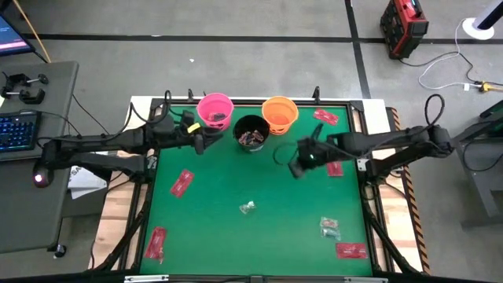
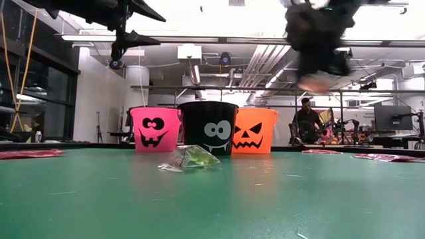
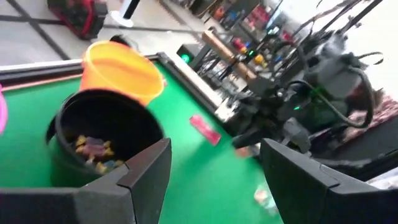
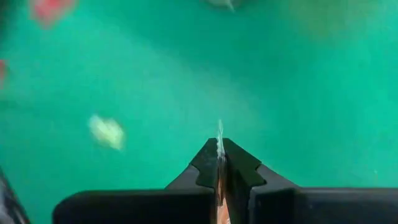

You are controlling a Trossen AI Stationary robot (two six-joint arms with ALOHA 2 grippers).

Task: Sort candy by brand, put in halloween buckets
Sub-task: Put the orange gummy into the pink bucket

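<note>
Right gripper (image 1: 298, 167): fingers pinched on thin candy sliver, you held it above mat; orange bucket (image 1: 280, 112) lay just beyond, toward far edge — right arm nearer; left gripper (image 1: 200, 141) wide, empty, beside pink bucket (image 1: 214, 109).

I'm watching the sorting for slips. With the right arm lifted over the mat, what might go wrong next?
1. The right gripper pinches only a thin edge of a wrapper; that slight hold may slip and drop the candy on the green mat.
2. The black bucket and orange bucket stand nearly touching, so a release may land in the wrong one.
3. The left gripper, open, hangs close by the black bucket; the arms may crowd each other.
</note>
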